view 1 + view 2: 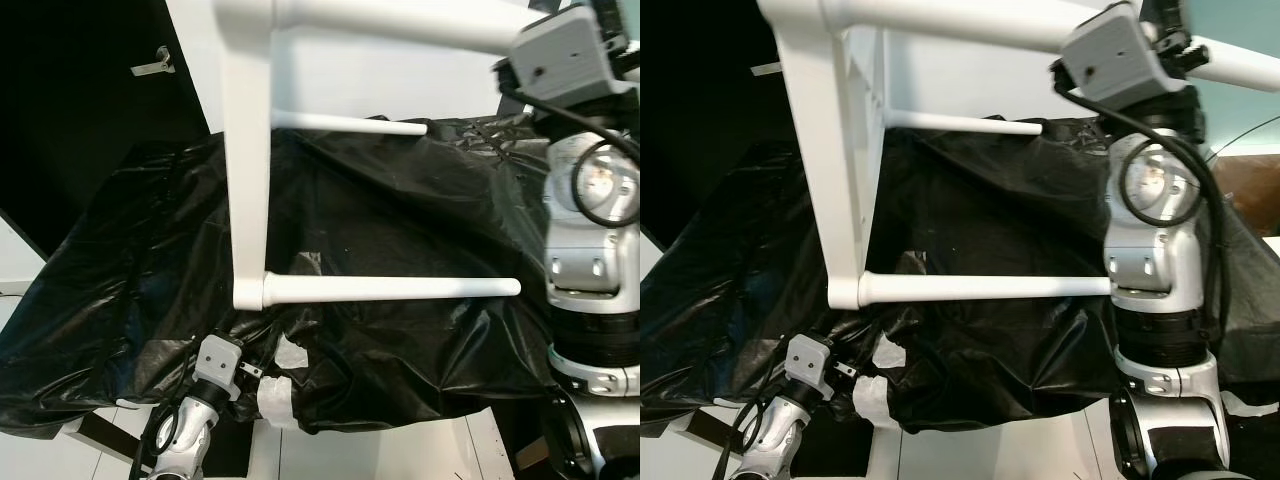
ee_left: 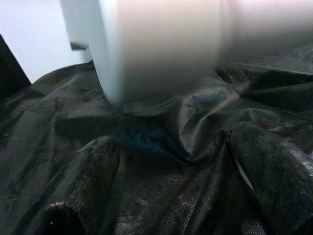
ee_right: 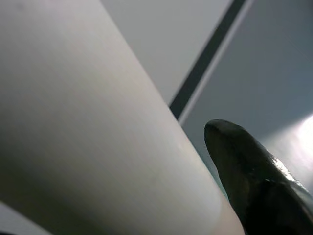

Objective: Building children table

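A white table frame (image 1: 245, 180) stands tilted over a black plastic sheet (image 1: 400, 200), with two round legs (image 1: 390, 288) pointing right. My right arm is raised at the upper right. Its gripper (image 1: 1162, 40) is shut on the frame's top bar (image 3: 88, 127), and one black finger (image 3: 249, 181) lies against that bar. My left gripper (image 2: 181, 186) is low at the front left, just below the corner of the frame (image 2: 161, 54). It is open, with crumpled sheet between its fingers (image 2: 88, 181).
The black sheet covers a wide, low surface. A dark door with a metal handle (image 1: 155, 65) is at the back left. White tiled floor (image 1: 275, 400) shows beyond the sheet's front edge, and brown floor (image 1: 1250, 190) lies to the right.
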Robot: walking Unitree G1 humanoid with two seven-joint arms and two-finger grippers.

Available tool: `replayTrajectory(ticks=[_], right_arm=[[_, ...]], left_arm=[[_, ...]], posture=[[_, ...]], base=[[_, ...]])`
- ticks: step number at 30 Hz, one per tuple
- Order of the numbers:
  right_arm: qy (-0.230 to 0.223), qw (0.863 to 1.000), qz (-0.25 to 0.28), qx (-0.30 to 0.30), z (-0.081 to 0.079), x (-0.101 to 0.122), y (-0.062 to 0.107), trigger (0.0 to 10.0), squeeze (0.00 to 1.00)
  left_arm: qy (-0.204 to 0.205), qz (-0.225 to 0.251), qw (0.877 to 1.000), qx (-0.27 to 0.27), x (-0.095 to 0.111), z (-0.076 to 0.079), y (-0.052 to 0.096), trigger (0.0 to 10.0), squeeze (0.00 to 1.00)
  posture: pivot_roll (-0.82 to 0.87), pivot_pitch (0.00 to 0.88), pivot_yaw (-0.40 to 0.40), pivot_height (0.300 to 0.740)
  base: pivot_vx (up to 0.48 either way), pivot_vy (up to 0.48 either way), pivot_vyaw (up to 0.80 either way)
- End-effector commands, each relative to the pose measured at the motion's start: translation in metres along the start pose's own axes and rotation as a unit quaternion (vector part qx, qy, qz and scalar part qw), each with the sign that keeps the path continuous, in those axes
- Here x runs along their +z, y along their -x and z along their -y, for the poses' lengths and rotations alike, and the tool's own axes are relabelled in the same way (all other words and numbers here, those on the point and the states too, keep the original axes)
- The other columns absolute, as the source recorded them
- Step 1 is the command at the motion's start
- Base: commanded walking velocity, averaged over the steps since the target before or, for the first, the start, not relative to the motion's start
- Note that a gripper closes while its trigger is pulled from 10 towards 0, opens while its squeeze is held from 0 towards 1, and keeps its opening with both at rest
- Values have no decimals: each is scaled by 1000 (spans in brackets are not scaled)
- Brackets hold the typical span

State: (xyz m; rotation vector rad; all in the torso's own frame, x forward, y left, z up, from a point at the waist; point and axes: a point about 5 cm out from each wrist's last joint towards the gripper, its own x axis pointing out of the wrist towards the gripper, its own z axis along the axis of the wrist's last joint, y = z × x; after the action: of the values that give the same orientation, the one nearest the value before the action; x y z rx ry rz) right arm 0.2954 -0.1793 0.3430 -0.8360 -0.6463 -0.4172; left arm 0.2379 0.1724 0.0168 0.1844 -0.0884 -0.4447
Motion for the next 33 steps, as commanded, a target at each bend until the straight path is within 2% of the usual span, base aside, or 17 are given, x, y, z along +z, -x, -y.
replayTrajectory(ticks=[1, 5, 9, 11, 12, 16, 17, 22, 25, 26, 27, 28, 29, 32, 33], right_arm=[[-67, 989, -129, -40, 4, -40, 10, 0, 0], [-72, 987, -140, -44, 4, -45, 14, 0, 0], [-131, 972, -194, 5, -13, -60, 28, 0, 0], [-140, 967, -211, 15, -16, -66, 32, 0, 0], [-145, 961, -234, 18, -16, -76, 39, 0, 0], [-134, 957, -255, -22, -5, -89, 46, 0, 0], [-132, 955, -265, -34, -6, -94, 51, 0, 0], [-152, 942, -299, -28, -17, -106, 69, 0, 0], [-168, 928, -333, -23, -23, -122, 81, 0, 0], [-169, 927, -335, -21, -25, -123, 83, 0, 0], [-170, 925, -339, -19, -27, -124, 84, 0, 0], [-170, 925, -339, -19, -27, -124, 84, 0, 0], [-171, 924, -341, -19, -27, -125, 85, 0, 0], [-173, 921, -348, -10, -31, -128, 87, 0, 0], [-177, 919, -351, -1, -34, -129, 89, 0, 0]], left_arm=[[86, -208, 973, -56, -57, 37, 56, 10000, 0], [90, -207, 973, -52, -57, 36, 56, 10000, 0], [92, -203, 974, -46, -56, 36, 57, 10000, 0], [93, -201, 974, -46, -56, 36, 57, 10000, 0], [112, -194, 974, -39, -56, 36, 57, 10000, 0], [180, -169, 969, -25, -55, 38, 58, 10000, 0], [180, -165, 969, -24, -55, 38, 59, 10000, 0], [194, -156, 968, -21, -54, 38, 59, 10000, 0], [259, -125, 957, -42, -52, 42, 58, 10000, 0], [240, -48, 968, -56, -32, 37, 29, 10000, 0], [226, 120, 963, -79, 47, 27, -35, 10000, 0], [226, 120, 963, -79, 47, 27, -35, 10000, 0], [259, 187, 942, -105, 93, 32, -54, 10000, 0], [282, 227, 924, -126, 119, 30, -66, 10000, 0], [283, 233, 922, -129, 120, 28, -67, 10000, 0]], posture=[[-115, 57, 49, 740], [-116, 55, 52, 740], [-119, 53, 53, 740], [-118, 53, 53, 740], [-121, 54, 52, 740], [-120, 52, 54, 740], [-113, 52, 55, 740], [-108, 50, 57, 740], [-106, 48, 58, 740], [-105, 49, 58, 740], [-104, 49, 58, 740], [-104, 49, 58, 740], [-105, 50, 58, 740], [-106, 52, 59, 740], [-106, 52, 60, 740]], base=[[0, 0, 0], [0, 0, 0], [0, 0, 0], [0, 0, 0], [0, 0, 0], [0, 0, 0], [0, 0, 0], [0, 0, 0], [0, 0, 0], [0, 0, 0], [0, 0, 0], [0, 0, 0], [0, 0, 0], [0, 0, 0], [0, 0, 0]])
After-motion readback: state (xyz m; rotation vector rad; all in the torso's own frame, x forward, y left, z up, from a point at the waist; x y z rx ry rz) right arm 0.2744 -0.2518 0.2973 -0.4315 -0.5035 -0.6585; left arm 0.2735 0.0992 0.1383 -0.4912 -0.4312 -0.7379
